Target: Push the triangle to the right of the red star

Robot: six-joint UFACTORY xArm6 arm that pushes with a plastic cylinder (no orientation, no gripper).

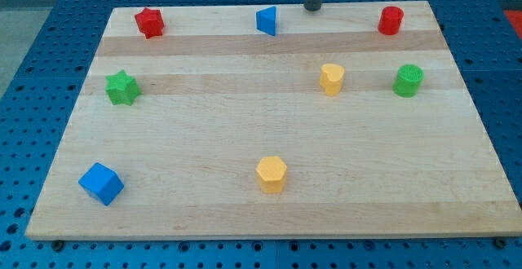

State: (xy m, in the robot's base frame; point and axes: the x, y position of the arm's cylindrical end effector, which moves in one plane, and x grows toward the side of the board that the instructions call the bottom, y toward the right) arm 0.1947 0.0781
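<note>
The blue triangle (pixel 267 20) stands near the board's top edge, about the middle. The red star (pixel 149 22) is at the top left, well to the left of the triangle. My tip (pixel 312 8) rests at the top edge of the board, a short way to the right of the triangle and slightly above it, not touching it.
A red cylinder (pixel 391 20) is at the top right. A yellow block (pixel 331 79) and a green cylinder (pixel 408 81) are on the right. A green star (pixel 122 87) is on the left. A blue cube (pixel 101 183) and a yellow hexagon (pixel 272 174) are near the bottom.
</note>
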